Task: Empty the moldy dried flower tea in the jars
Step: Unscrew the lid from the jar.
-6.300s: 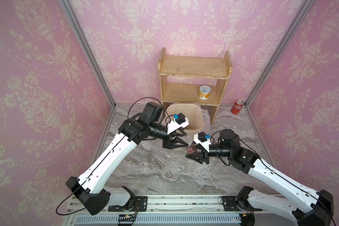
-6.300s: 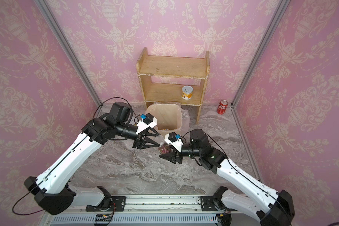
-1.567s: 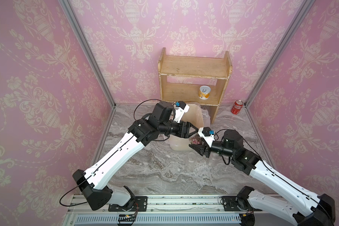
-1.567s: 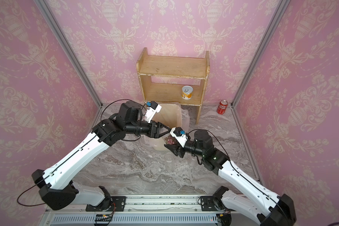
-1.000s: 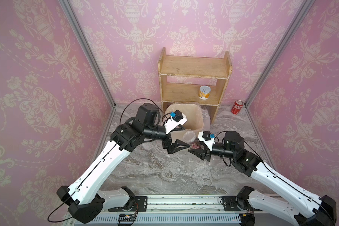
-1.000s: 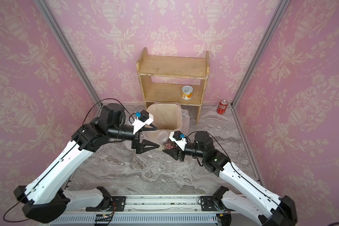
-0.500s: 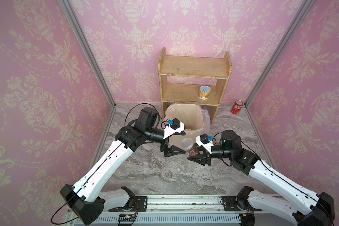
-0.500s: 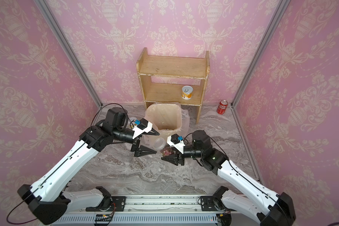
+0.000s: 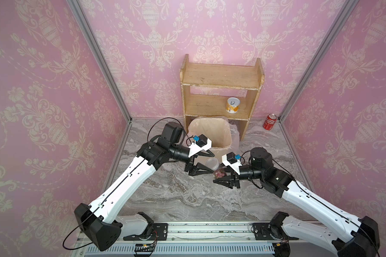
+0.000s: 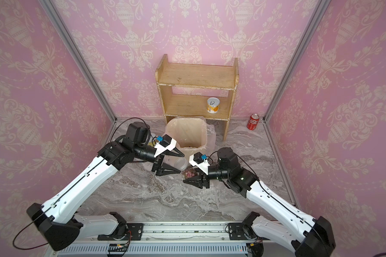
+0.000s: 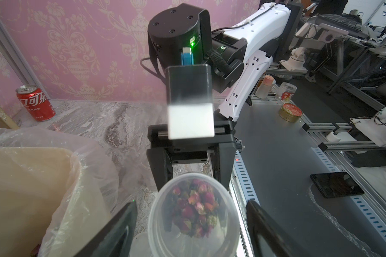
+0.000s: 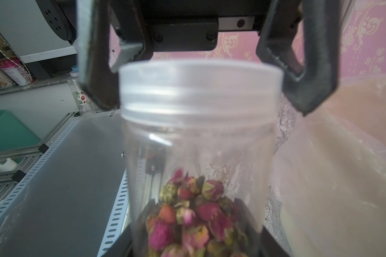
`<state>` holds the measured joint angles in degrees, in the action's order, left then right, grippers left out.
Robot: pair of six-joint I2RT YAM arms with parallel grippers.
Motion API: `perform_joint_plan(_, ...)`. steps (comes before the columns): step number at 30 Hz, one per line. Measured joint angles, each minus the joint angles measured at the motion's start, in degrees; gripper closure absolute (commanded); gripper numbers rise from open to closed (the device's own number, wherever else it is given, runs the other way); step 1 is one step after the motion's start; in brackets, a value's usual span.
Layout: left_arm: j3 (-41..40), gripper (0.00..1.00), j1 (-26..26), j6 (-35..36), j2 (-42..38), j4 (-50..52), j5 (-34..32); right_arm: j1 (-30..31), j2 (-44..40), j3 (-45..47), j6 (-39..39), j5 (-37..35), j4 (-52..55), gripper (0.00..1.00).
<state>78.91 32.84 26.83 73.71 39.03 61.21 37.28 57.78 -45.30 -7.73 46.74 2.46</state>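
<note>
A clear jar [image 9: 211, 165] lies tilted in front of the bin, lid end towards my left arm. The moldy dried flower tea [image 9: 218, 175] [image 12: 187, 218], pink and brown buds, is heaped at its base. My right gripper [image 9: 217, 178] [image 12: 201, 244] is shut on the jar's lower body. My left gripper [image 9: 213, 162] [image 11: 190, 203] straddles the translucent lid [image 11: 165, 233] [image 12: 198, 89]. In the left wrist view a narrow gap shows on each side of the lid, so its jaws stand open. In both top views the two grippers face each other with the jar [image 10: 179, 164] between them.
A beige bin [image 9: 210, 119] lined with a clear bag stands just behind the grippers. Behind it is a wooden shelf [image 9: 221, 75] with a yellow-and-white tin [image 9: 232, 105]. A red cola can [image 9: 269, 121] stands by the right wall.
My left gripper has stayed at the jar's lid, and its jaws have narrowed from wide open to close around it. The right gripper has kept its hold.
</note>
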Motion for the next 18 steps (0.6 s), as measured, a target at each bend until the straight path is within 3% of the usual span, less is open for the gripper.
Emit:
perform_joint_plan(10, 0.0, 0.62, 0.4, -0.8, 0.0, -0.7, -0.4, -0.1, 0.1, -0.6, 0.0, -0.3, 0.5, 0.83)
perform_joint_plan(14, -0.9, 0.65, 1.5, -6.3, -0.4, -4.1, -3.5, -0.1, 0.0, -0.6, -0.3, -2.5, 0.6, 0.83)
perform_joint_plan(18, -0.7, 0.77, 3.9, -13.7, -0.4, -6.2, -10.3, -0.1, 0.0, -0.6, -0.9, -6.3, 0.9, 0.83)
